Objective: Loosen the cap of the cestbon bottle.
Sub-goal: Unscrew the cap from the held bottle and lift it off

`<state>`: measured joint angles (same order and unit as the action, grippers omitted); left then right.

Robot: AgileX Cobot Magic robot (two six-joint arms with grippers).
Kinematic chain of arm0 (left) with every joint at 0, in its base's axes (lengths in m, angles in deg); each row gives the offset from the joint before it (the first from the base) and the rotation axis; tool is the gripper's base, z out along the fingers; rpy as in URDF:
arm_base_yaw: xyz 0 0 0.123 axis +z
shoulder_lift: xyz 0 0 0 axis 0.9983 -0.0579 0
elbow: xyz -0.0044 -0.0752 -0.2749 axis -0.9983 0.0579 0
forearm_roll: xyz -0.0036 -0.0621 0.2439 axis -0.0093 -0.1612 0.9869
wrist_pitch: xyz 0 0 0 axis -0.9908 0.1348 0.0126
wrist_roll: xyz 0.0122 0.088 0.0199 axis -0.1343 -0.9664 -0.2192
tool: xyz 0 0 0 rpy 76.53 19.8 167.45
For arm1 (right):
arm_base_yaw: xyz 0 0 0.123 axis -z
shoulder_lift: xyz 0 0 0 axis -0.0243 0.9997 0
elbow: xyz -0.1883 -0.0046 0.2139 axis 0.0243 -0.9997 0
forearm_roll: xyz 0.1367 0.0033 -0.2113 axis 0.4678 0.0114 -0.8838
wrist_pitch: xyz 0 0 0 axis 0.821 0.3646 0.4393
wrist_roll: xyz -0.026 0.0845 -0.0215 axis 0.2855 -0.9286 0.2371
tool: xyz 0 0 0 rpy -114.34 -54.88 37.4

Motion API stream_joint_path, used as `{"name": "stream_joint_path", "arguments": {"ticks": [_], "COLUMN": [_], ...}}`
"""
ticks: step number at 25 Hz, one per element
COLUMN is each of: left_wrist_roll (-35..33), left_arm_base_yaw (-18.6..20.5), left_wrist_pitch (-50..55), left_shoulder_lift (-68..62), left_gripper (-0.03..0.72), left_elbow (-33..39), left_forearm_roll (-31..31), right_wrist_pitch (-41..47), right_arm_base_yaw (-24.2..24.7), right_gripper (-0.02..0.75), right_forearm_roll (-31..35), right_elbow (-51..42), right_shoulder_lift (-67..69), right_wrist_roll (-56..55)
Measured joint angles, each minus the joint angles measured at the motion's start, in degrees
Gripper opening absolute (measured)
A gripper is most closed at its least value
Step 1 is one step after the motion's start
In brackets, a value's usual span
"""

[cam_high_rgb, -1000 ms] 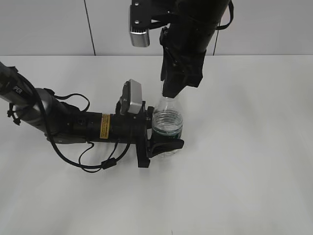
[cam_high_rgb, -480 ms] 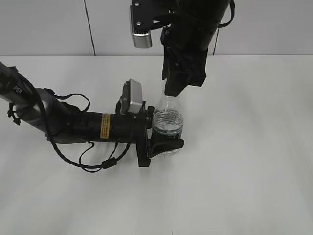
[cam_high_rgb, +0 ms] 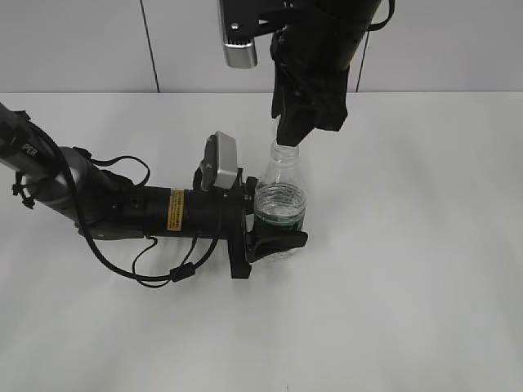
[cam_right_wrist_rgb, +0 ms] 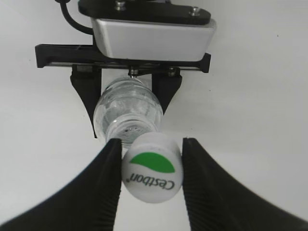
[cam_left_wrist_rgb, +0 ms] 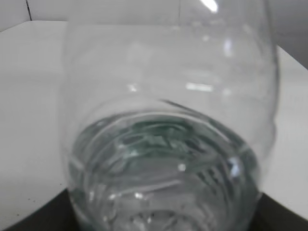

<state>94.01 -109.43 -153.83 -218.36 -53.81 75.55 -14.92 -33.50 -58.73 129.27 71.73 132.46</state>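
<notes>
The cestbon bottle (cam_high_rgb: pixel 279 200) stands upright on the white table, clear with a dark green label band. My left gripper (cam_high_rgb: pixel 276 216) is shut around its body from the left; the bottle fills the left wrist view (cam_left_wrist_rgb: pixel 163 120). My right gripper (cam_high_rgb: pixel 288 135) holds the cap just above the bottle's neck. In the right wrist view the white cap (cam_right_wrist_rgb: pixel 151 168), with its green half-circle and "Cestbon" lettering, sits between the two black fingers (cam_right_wrist_rgb: pixel 98 187), touching both. The bottle (cam_right_wrist_rgb: pixel 127 113) stands below it, offset up-left. The cap is hidden in the exterior view.
The left arm (cam_high_rgb: pixel 122 208) lies low across the table from the left edge, with loose black cables (cam_high_rgb: pixel 163 269) beside it. The right arm (cam_high_rgb: pixel 319 49) comes down from the top middle. A white wall (cam_high_rgb: pixel 82 41) stands behind the table.
My right gripper has risen a little, and the bottle's neck now shows below its fingertips. The left arm and the bottle have not moved.
</notes>
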Motion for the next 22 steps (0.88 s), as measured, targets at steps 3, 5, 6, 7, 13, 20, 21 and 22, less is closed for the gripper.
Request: {"name": "stream_joint_path", "arguments": {"ticks": [3,5,6,7,13,20,21,22], "left_wrist_roll": [0.0,0.0,0.0,0.0,0.0,-0.1,-0.1,-0.1], "left_arm_base_yaw": [0.0,0.0,0.0,0.0,0.0,0.0,0.0,0.0], "left_wrist_pitch": [0.0,0.0,0.0,0.0,0.0,0.0,0.0,0.0], "left_shoulder_lift": [0.0,0.0,0.0,0.0,0.0,0.0,0.0,0.0], "left_gripper": [0.41,0.41,0.41,0.41,0.41,0.41,0.41,0.41], "left_elbow": [0.0,0.0,0.0,0.0,0.0,0.0,0.0,0.0], "left_forearm_roll": [0.1,0.1,0.1,0.1,0.1,0.1,0.1,0.0], "right_wrist_pitch": [-0.1,-0.1,-0.1,-0.1,0.0,0.0,0.0,0.0], "right_arm_base_yaw": [0.0,0.0,0.0,0.0,0.0,2.3,3.2,4.1], "right_gripper": [0.291,0.291,0.291,0.291,0.291,0.291,0.291,0.291], "right_forearm_roll": [0.0,-0.1,-0.2,-0.2,-0.7,-1.8,-1.8,-1.8], "right_elbow": [0.0,0.0,0.0,0.0,0.2,0.2,0.2,0.2], "right_shoulder_lift": [-0.1,-0.5,-0.9,-1.2,-2.6,-2.6,-2.6,-2.6], "right_wrist_roll": [-0.7,-2.3,-3.2,-4.5,-10.4,-24.6,-27.5,-30.6]}}
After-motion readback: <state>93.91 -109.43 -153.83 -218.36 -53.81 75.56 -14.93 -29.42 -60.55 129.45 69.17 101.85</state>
